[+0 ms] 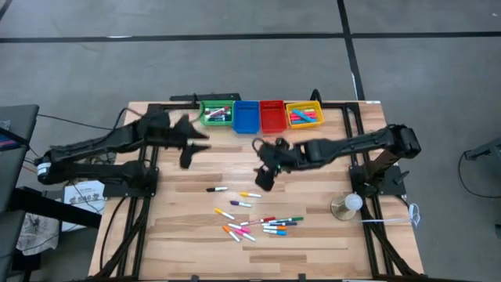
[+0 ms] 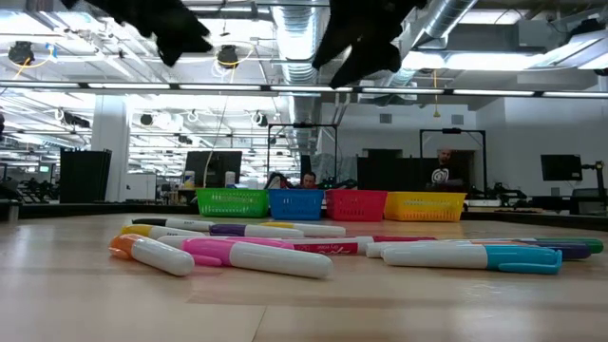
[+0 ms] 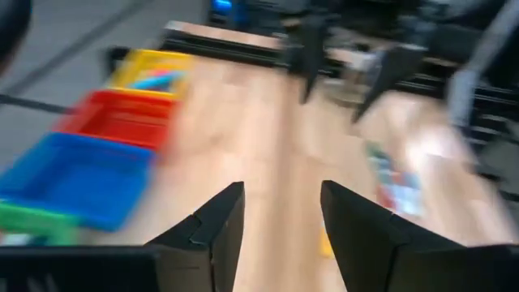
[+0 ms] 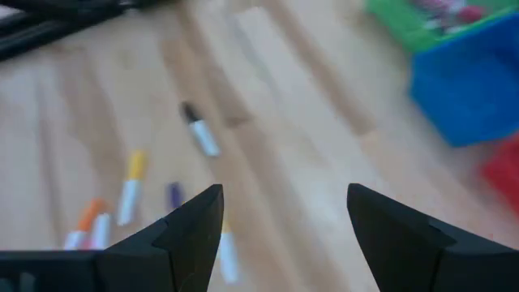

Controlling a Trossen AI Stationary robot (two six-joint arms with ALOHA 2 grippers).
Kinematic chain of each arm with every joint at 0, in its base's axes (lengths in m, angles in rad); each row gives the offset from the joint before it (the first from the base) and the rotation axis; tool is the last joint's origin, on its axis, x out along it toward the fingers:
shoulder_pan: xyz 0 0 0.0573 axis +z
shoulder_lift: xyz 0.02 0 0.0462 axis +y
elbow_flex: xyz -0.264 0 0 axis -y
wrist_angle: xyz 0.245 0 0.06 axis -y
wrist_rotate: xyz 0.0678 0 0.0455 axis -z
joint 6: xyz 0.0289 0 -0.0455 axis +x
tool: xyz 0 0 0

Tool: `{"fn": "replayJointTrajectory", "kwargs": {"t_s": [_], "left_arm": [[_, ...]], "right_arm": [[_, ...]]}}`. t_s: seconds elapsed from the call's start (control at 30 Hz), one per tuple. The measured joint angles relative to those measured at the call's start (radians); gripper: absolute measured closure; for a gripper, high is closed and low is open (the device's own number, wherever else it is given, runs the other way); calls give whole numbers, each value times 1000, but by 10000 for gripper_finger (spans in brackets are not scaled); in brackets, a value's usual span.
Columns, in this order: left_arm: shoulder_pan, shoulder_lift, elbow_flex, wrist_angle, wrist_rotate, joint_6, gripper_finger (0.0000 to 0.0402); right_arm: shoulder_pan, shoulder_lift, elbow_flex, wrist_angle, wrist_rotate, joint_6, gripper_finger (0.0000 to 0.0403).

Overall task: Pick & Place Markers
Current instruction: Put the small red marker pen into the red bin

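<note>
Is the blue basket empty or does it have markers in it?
Empty: from above, the blue basket shows only its bare blue floor.

robot lab in an open industrial hall

two dark arms are mounted on a wooden table on a grey concrete floor. across the table, the room shows bare ceiling ducts, strip lights, black monitors on desks, metal frames, and people seated at workstations.
</note>
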State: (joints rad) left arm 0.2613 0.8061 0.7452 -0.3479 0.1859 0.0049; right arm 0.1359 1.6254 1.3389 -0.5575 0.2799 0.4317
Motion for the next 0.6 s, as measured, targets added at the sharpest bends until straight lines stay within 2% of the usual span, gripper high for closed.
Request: {"fn": "replayJointTrajectory", "kwargs": {"t_s": [0.13, 0.23, 0.33, 0.47, 0.6], "left_arm": [[-191, -31, -29, -11, -3, -103, 239], [-335, -22, -66, -10, -52, -212, 239], [-483, 11, -111, 28, -133, -337, 239], [-676, 88, -162, 173, -288, -467, 239], [-820, 204, -175, 330, -445, -550, 239]], "right_arm": [[85, 0, -29, 107, -33, 14, 149], [140, 0, -48, 102, -20, 22, 149], [178, 0, -65, 87, -15, 64, 154], [229, 0, -103, 91, -11, 66, 164], [274, 0, -151, 107, -11, 85, 178]]}}
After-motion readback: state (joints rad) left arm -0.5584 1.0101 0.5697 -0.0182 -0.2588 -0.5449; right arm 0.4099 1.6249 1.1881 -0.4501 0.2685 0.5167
